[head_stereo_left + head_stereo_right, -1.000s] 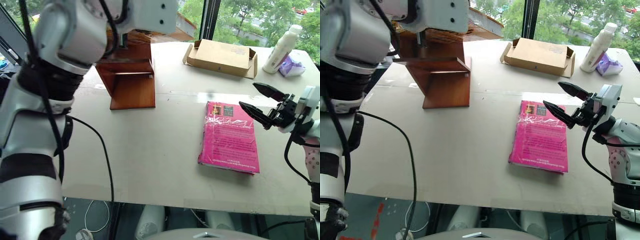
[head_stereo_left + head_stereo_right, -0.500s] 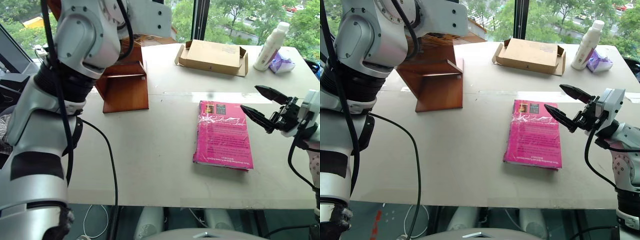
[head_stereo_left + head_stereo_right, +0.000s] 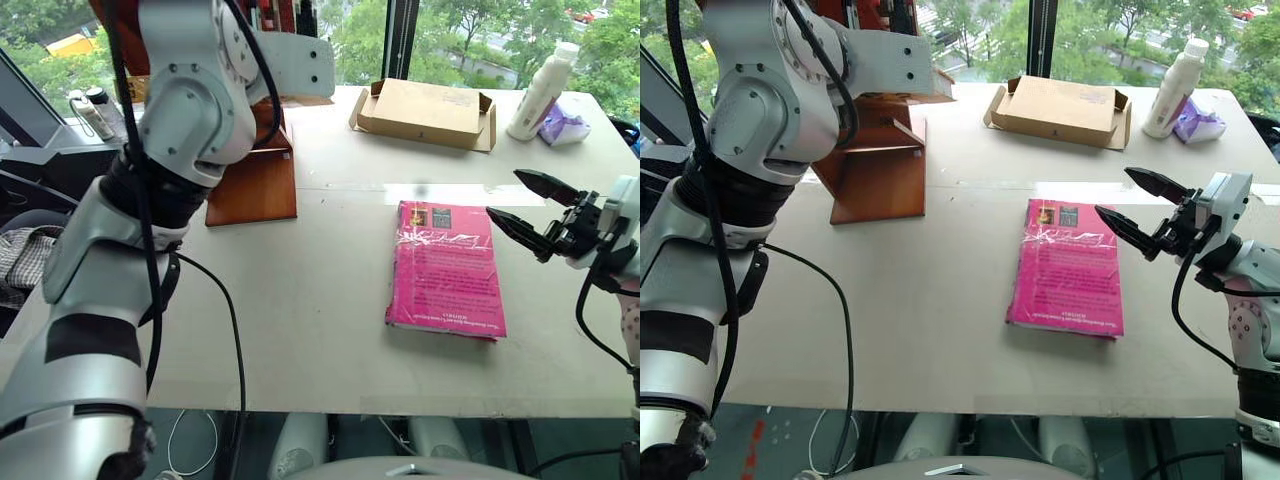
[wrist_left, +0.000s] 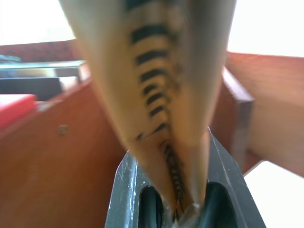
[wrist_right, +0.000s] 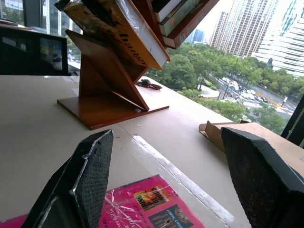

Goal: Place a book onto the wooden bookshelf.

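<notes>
The glossy yellow-orange book [image 5: 124, 33] leaned aslant on the polished wooden bookshelf [image 5: 105, 90], pinched by the left gripper [image 4: 176, 209]; the right gripper [image 3: 533, 212] stood spread.

This looks like a high-floor office or lab room in a city. Tall windows [image 3: 420, 40] behind the plain white table [image 3: 300, 290] give onto treetops, and the right wrist view shows high-rise towers [image 5: 266, 33] and a road far below. Loose cables [image 3: 200, 420] trail beneath the table.
</notes>
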Controlling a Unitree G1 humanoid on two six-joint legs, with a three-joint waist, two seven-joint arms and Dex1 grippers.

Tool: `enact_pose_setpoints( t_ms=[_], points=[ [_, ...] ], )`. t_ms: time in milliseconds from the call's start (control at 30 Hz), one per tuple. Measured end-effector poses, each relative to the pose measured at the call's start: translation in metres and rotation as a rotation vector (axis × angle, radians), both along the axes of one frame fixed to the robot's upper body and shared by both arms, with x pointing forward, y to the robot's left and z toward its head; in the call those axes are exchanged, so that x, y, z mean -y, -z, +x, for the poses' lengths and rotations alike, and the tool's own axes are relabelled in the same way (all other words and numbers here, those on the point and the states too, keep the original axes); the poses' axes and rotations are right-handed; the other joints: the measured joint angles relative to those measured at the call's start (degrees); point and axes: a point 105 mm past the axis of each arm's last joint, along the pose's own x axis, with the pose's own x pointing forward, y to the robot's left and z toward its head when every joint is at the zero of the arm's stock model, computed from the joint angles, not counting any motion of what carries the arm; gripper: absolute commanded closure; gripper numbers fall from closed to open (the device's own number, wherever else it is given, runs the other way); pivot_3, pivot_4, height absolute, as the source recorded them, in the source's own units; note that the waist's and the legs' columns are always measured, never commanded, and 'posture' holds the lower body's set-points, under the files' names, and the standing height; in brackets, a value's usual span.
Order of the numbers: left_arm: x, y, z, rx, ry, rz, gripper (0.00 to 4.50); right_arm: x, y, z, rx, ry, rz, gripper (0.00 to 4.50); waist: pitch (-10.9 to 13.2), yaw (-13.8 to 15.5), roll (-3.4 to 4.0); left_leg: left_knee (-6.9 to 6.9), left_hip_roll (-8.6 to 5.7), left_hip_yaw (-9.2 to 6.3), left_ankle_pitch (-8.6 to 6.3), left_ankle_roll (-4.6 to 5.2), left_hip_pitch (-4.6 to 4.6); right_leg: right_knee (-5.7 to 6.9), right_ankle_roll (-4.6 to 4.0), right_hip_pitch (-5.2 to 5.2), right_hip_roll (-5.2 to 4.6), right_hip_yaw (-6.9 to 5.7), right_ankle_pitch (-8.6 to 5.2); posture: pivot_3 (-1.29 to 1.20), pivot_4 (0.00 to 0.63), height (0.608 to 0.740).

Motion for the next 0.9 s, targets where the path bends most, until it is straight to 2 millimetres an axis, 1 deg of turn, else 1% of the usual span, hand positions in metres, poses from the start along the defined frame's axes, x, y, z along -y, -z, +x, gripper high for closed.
enact_pose_setpoints(
  t_ms=[67,100,133,300,400,500,567,600,633,733,767,800,833,867,900],
  points=[
    [-0.002,0.009,-0.001,-0.045,-0.012,-0.034,2.02,0.005,0.001,-0.003,-0.006,0.010,0.000,0.95,0.0,0.0,-0.02,0.02,0.01,0.00,0.00,0.00,-0.07,-0.02,-0.01,-0.03,0.01,0.00,0.01,0.00,0.150,0.740],
    [-0.002,0.010,-0.001,-0.054,-0.017,-0.048,1.61,0.007,0.001,-0.004,-0.007,0.015,0.001,0.95,0.1,0.0,-0.08,0.03,0.01,-0.01,0.00,0.00,-0.12,-0.03,-0.01,-0.06,0.01,-0.02,0.01,0.00,0.150,0.740],
    [-0.002,0.009,-0.001,-0.052,-0.021,-0.065,1.11,0.008,0.001,-0.005,-0.008,0.016,0.004,0.95,0.1,0.1,-0.14,0.05,0.02,-0.02,0.00,0.00,-0.19,-0.05,-0.01,-0.10,0.00,-0.03,0.02,0.00,0.150,0.740],
    [-0.005,-0.010,-0.012,-0.039,0.003,-0.156,1.11,0.005,-0.004,-0.008,0.004,-0.001,0.003,0.95,0.1,0.2,-0.16,0.08,0.01,-0.01,-0.04,0.01,-0.31,-0.19,0.02,-0.15,-0.05,0.00,-0.02,0.00,0.150,0.740],
    [-0.014,-0.013,-0.023,-0.055,0.017,-0.188,1.11,0.005,-0.004,-0.010,-0.008,-0.006,0.000,0.95,0.2,0.1,-0.15,0.05,0.01,-0.02,-0.06,0.03,-0.32,-0.19,0.02,-0.17,-0.05,0.02,-0.02,0.00,0.150,0.740],
    [-0.028,-0.012,-0.040,-0.087,0.032,-0.248,1.11,0.004,-0.006,-0.012,-0.011,-0.014,0.001,0.95,0.2,0.0,-0.14,0.05,0.01,-0.04,-0.06,0.03,-0.29,-0.14,0.01,-0.18,-0.04,0.03,-0.02,0.00,0.150,0.740],
    [-0.032,-0.013,-0.049,-0.100,0.055,-0.273,1.11,0.004,-0.007,-0.013,-0.009,-0.018,0.001,0.95,0.2,0.1,-0.14,0.06,0.01,-0.06,-0.06,0.03,-0.27,-0.12,0.01,-0.16,-0.04,0.00,-0.02,0.00,0.150,0.740],
    [-0.032,-0.015,-0.057,-0.106,0.099,-0.311,1.11,0.004,-0.009,-0.013,-0.010,-0.021,0.003,0.95,0.2,0.1,-0.14,0.06,0.01,-0.04,-0.06,0.03,-0.26,-0.13,0.01,-0.16,-0.05,0.02,-0.02,0.00,0.150,0.740],
    [-0.031,-0.020,-0.069,-0.110,0.162,-0.378,1.11,0.004,-0.010,-0.013,-0.015,-0.024,0.001,0.95,0.2,0.1,-0.19,0.09,0.02,-0.05,-0.06,0.03,-0.28,-0.13,0.01,-0.16,-0.07,0.01,-0.02,0.00,0.150,0.740],
    [-0.025,-0.036,-0.095,-0.098,0.280,-0.529,1.11,0.004,-0.012,-0.013,-0.017,-0.029,-0.009,0.95,0.2,0.3,-0.24,0.18,0.02,-0.08,-0.06,0.03,-0.28,-0.14,0.02,-0.10,-0.08,-0.03,-0.02,0.00,0.150,0.740],
    [-0.020,-0.044,-0.112,-0.119,0.350,-0.666,1.11,0.005,-0.013,-0.012,-0.028,-0.032,-0.015,0.95,0.2,0.3,-0.25,0.20,0.01,-0.09,-0.06,0.03,-0.28,-0.14,0.03,-0.09,-0.08,-0.05,-0.03,0.00,0.150,0.740],
    [-0.019,-0.047,-0.118,-0.125,0.375,-0.714,1.11,0.005,-0.013,-0.012,-0.029,-0.034,-0.018,0.95,0.2,0.3,-0.25,0.23,0.02,-0.11,-0.06,0.03,-0.28,-0.14,0.04,-0.05,-0.08,-0.06,-0.03,0.00,0.150,0.740],
    [-0.014,-0.048,-0.127,-0.139,0.431,-0.791,1.11,0.005,-0.015,-0.012,-0.028,-0.036,-0.020,0.95,0.2,0.3,-0.22,0.24,0.00,-0.09,-0.06,0.03,-0.20,-0.15,0.05,0.02,-0.08,-0.05,-0.04,0.00,0.150,0.740],
    [-0.011,-0.046,-0.133,-0.155,0.469,-0.826,1.11,0.005,-0.016,-0.012,-0.026,-0.038,-0.021,0.95,0.2,0.3,-0.23,0.29,0.00,-0.12,-0.06,0.03,-0.19,-0.12,0.05,0.04,-0.07,-0.07,-0.04,0.00,0.150,0.740],
    [-0.006,-0.033,-0.139,-0.199,0.508,-0.869,1.11,0.005,-0.018,-0.012,-0.028,-0.041,-0.025,0.95,0.1,0.2,-0.07,0.29,0.01,-0.12,-0.06,0.03,-0.13,-0.15,0.05,0.13,-0.07,-0.06,-0.03,0.00,0.150,0.740]
  ],
)
